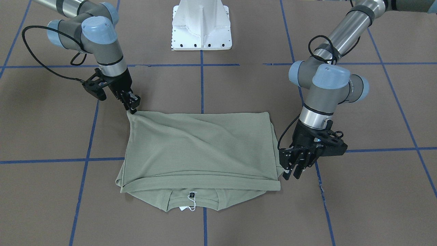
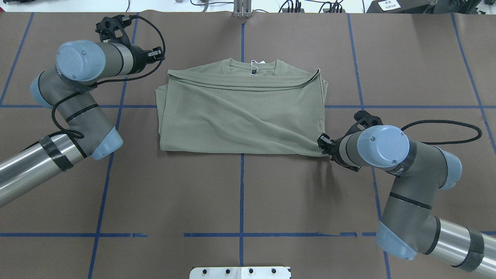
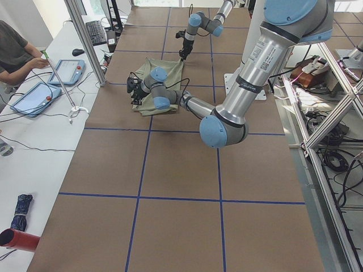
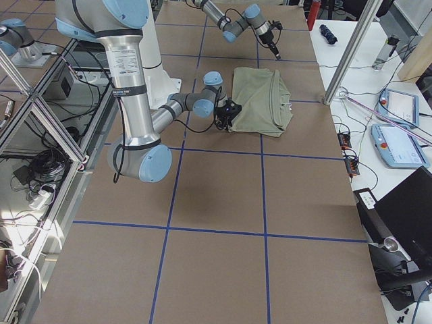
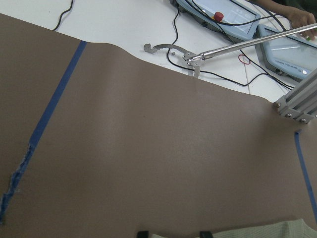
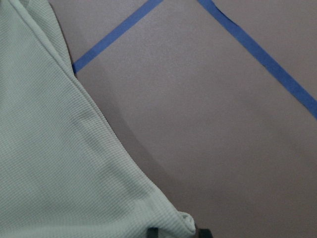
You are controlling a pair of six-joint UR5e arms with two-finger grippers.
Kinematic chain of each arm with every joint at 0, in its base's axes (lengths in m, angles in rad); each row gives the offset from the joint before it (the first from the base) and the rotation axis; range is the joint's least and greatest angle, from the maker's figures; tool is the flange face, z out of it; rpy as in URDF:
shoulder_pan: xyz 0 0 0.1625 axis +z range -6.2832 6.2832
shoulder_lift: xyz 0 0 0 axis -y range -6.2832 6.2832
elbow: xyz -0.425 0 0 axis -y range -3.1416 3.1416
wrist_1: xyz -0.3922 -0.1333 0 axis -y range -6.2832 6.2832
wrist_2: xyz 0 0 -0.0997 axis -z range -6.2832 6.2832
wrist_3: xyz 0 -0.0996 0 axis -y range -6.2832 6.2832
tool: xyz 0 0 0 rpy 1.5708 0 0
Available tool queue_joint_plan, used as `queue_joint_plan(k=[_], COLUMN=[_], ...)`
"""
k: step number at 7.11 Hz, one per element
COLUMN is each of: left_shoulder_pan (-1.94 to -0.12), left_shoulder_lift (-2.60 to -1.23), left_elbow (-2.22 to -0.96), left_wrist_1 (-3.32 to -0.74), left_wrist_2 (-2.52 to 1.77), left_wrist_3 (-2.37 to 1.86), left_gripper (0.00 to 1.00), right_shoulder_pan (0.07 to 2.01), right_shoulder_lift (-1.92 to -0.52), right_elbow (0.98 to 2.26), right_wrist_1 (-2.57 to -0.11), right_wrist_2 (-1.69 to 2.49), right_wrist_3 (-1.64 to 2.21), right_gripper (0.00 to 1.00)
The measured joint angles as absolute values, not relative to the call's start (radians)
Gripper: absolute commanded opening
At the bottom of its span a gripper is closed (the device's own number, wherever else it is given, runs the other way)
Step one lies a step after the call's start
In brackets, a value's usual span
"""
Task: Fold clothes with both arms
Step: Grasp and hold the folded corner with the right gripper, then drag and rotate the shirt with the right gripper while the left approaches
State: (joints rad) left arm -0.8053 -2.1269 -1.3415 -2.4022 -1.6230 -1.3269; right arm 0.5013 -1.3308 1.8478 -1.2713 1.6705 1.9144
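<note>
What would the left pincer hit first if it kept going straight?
Likely the brown blue-taped table, just beside the folded sage-green knit shirt; the black left pincer points steeply down there.

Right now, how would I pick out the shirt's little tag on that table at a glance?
On the brown table lies a folded green shirt. Find its round collar, at the top edge in the overhead view. The hang tag lies there on string, the only white thing on the shirt.
</note>
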Motion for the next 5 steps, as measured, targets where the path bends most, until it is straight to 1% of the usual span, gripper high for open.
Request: queue_joint_plan(k=[1,2,5], left_shoulder_pan=[-0.805,-0.805,-0.805], left_shoulder_lift=[-2.126,-2.126,-2.126], left_elbow=[-1.342,-1.342,-1.342], left_wrist_1=[-2.402,-2.402,-2.401], left_wrist_2=[-1.623,-1.623,-1.619], left_wrist_3=[-1.327,-1.327,-1.327], left_gripper=[0.46,0.46,0.46], right_shoulder_pan=[0.502,0.503,0.505], right_shoulder_lift=[-1.331,-1.328,-1.314], right_elbow=[1.847,1.847,1.844], right_wrist_1=[-1.272,-1.274,-1.282], right_wrist_2=[1.669,1.663,1.646], right_wrist_3=[1.914,1.912,1.906], right_gripper=[0.35,0.0,0.0])
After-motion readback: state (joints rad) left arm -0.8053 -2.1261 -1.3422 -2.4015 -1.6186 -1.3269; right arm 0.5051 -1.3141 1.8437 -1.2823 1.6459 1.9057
